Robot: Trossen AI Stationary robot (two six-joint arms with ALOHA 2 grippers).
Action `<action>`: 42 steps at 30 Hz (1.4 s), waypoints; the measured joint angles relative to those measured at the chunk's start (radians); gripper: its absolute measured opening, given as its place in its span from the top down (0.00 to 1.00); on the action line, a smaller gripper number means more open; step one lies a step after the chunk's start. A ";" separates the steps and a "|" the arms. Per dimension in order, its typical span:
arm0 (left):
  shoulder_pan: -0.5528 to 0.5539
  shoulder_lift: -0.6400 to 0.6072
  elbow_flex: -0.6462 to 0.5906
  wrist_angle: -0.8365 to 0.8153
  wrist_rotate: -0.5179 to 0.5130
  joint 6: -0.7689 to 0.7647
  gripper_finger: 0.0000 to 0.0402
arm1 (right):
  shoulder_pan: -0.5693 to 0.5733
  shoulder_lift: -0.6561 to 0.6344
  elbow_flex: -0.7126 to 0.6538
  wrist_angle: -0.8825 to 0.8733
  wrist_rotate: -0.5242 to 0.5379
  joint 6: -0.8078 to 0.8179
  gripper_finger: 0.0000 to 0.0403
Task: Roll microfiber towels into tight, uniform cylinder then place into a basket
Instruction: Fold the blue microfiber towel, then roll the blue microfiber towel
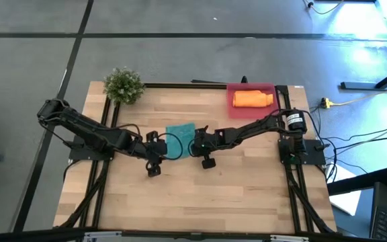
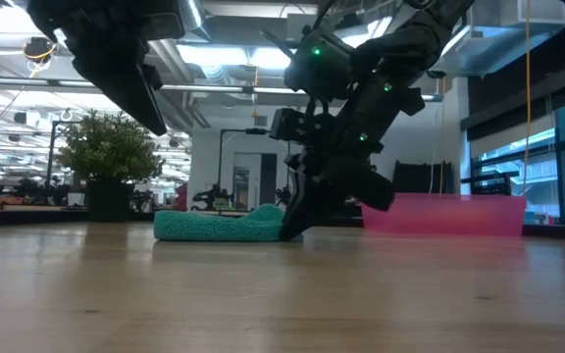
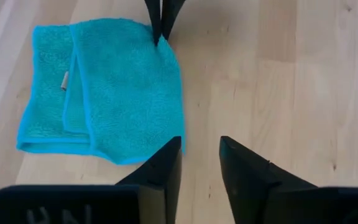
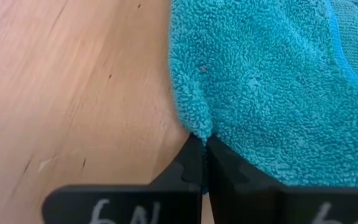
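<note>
Teal folded microfiber towel [image 4: 278,81] is pinched at its edge by the clenched right gripper [image 4: 202,146], likely for rolling; left gripper [image 3: 201,158] waits parted alongside.

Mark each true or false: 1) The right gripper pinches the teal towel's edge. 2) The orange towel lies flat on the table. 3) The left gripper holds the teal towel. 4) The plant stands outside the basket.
1) True: the right gripper is shut on the teal towel's edge.
2) False: the orange towel lies rolled in the basket.
3) False: the left gripper is open beside it, over bare table.
4) True: the plant stands at the table's opposite far corner.
</note>
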 joint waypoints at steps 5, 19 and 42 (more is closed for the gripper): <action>0.000 0.000 0.000 0.000 -0.006 -0.006 0.80 | 0.000 0.000 0.000 0.000 -0.003 0.044 0.99; 0.028 0.053 0.000 -0.002 -0.036 0.071 0.65 | -0.004 0.001 0.000 0.000 -0.008 0.047 0.99; 0.030 0.374 0.000 0.153 -0.063 0.181 0.65 | -0.018 0.002 0.000 0.001 -0.026 0.051 0.99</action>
